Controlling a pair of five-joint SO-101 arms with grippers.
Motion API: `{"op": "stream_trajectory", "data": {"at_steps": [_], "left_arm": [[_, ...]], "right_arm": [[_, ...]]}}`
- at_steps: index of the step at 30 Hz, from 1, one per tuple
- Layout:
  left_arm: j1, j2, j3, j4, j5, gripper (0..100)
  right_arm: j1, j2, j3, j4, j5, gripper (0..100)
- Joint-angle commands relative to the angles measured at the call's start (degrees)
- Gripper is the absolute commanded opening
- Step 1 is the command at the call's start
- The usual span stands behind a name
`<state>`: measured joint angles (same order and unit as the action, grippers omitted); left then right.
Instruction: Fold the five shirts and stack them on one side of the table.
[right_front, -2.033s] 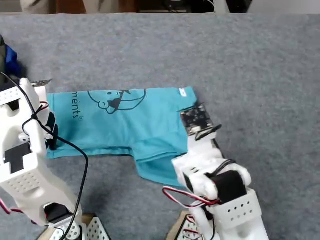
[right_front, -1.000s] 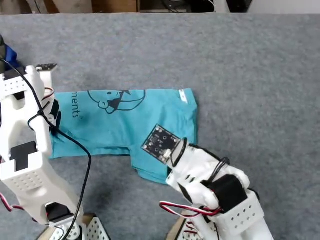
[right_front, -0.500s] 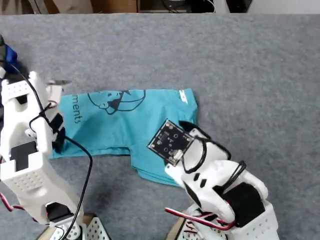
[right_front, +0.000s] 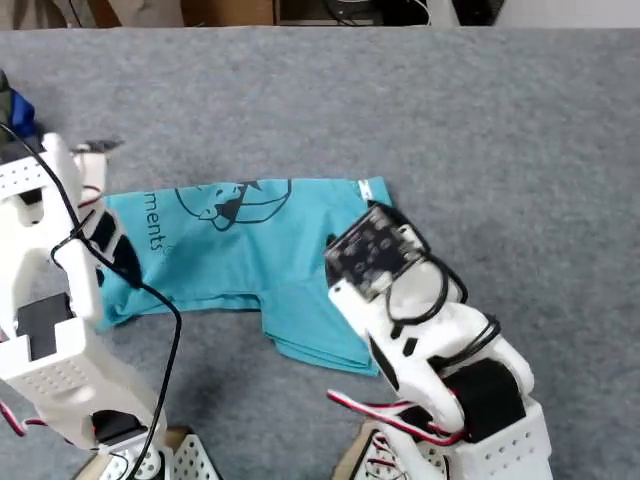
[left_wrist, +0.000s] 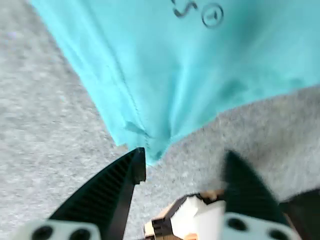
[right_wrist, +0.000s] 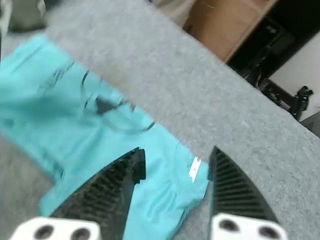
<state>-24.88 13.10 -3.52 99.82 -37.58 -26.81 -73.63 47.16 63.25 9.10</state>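
A teal shirt (right_front: 250, 250) with a dark print lies flat on the grey table, one sleeve folded under at its near edge (right_front: 320, 345). My left gripper (left_wrist: 185, 160) is open just past the shirt's left near corner (left_wrist: 150, 145), which sits beside one fingertip; from above the left gripper (right_front: 118, 258) is at the shirt's left edge. My right gripper (right_wrist: 176, 152) hangs open above the shirt (right_wrist: 75, 115), holding nothing. The right arm (right_front: 430, 340) covers the shirt's right near part.
A blue object (right_front: 15, 112) sits at the far left edge. Both arm bases stand at the near edge (right_front: 150, 455). Open grey table (right_front: 520, 180) spreads to the right and behind the shirt. Boxes and furniture (right_wrist: 230, 30) stand beyond the far edge.
The right arm lifted off the folded sleeve and swung up over the shirt's right side. The left gripper opened and rose slightly at the shirt's left edge.
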Motion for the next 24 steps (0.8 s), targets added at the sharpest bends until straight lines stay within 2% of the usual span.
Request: {"op": "stream_trajectory", "data": {"at_steps": [1, 5, 9, 11, 13, 15, 17, 20, 22, 24], "left_arm": [[-0.8, -2.9, -7.7, 1.0, 1.2, 37], [-0.3, -2.1, -14.4, 0.9, 1.5, 36], [2.4, 2.1, -16.6, -0.9, 9.1, 36], [2.8, 5.6, -16.7, -4.7, 14.3, 36], [2.8, 9.1, -17.2, -8.1, 19.3, 34], [3.3, 11.8, -18.5, -9.0, 22.8, 27], [4.5, 14.7, -20.2, -9.2, 23.0, 17], [5.2, 17.8, -22.1, -9.1, 23.4, 1], [5.5, 19.3, -22.5, -8.9, 23.5, 4], [5.6, 20.8, -22.8, -9.2, 23.6, 2]], "right_arm": [[4.4, 2.9, 0.1, -5.0, -5.6, 23.5], [7.7, 13.2, -0.3, -8.8, -11.9, 23.5], [8.8, 26.2, -1.2, -16.1, -18.4, 23.2], [8.8, 32.4, -3.4, -19.8, -21.4, 19.0], [8.8, 38.5, -5.9, -23.6, -24.0, 9.7], [8.9, 43.7, -8.5, -26.7, -26.5, 0.0], [8.9, 48.1, -10.1, -28.8, -29.1, 3.2], [8.9, 53.1, -12.0, -30.8, -32.4, 0.2], [8.9, 55.6, -12.5, -30.9, -33.2, 0.5], [8.9, 58.5, -12.5, -31.0, -33.2, 0.5]]}}
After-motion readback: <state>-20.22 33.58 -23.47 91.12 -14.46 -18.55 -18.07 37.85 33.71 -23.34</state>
